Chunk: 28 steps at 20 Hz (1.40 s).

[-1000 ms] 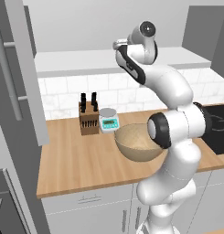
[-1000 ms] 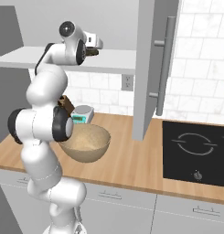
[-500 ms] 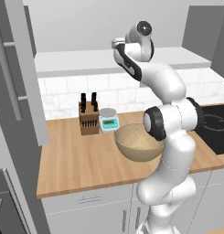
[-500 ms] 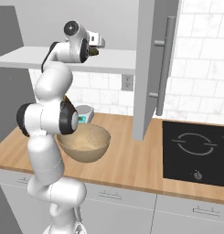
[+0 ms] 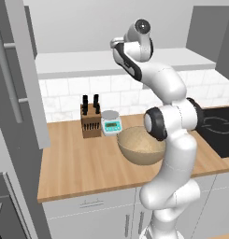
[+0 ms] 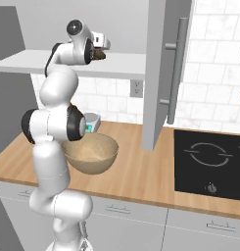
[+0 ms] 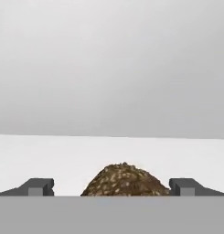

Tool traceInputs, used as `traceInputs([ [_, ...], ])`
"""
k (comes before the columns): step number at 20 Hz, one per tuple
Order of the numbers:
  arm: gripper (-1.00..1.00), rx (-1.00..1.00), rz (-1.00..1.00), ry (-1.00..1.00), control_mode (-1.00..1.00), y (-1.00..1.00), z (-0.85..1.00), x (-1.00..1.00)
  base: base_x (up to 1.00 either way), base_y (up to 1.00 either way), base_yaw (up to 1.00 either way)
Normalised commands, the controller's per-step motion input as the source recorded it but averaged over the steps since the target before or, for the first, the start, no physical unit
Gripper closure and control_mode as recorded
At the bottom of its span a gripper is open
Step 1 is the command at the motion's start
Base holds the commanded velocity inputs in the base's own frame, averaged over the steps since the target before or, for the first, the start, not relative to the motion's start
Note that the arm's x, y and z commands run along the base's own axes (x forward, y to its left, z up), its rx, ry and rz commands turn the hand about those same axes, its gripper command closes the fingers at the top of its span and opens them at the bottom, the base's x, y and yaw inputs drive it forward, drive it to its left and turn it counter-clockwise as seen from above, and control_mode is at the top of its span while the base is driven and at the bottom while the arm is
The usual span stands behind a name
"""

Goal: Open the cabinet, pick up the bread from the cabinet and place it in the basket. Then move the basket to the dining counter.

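Cabinet (image 6: pixel 163 68) doors stood open, baring the shelf for the reach. Below on the wood counter (image 5: pixel 74 163) waited the basket (image 5: pixel 140 145), ready to receive. The bread (image 7: pixel 125 180) sat on the shelf between the gripper (image 7: pixel 111 186) tips, spread wide (not yet closed on it).

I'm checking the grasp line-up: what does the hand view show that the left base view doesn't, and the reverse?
Hand view alone: the bread lying on the white cabinet shelf, between the open hand's fingertips.
Left base view alone: the basket, knife block and small scale on the wood counter.
Both: the same pale cabinet shelf.
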Motion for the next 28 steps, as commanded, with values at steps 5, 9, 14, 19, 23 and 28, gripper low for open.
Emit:
traceInputs([
  [5,-1.0,0.0,0.0,0.01,-1.0,0.02,-0.07,0.23,0.0,0.0,0.0],
  [9,-1.0,0.0,0.0,0.03,-1.0,-0.02,-0.12,0.26,0.0,0.0,0.0],
  [14,-1.0,0.0,0.0,0.0,-1.0,-0.08,-0.12,0.07,0.0,0.0,0.0],
  [19,-1.0,0.0,0.0,0.0,-1.0,-0.08,-0.06,0.0,0.0,0.0,0.0],
  [23,-1.0,0.0,-0.01,0.0,-1.0,-0.04,-0.08,0.0,0.0,0.0,0.0],
  [28,-1.0,0.0,0.0,-0.03,-1.0,-0.02,-0.1,0.0,0.0,0.0,0.0],
])
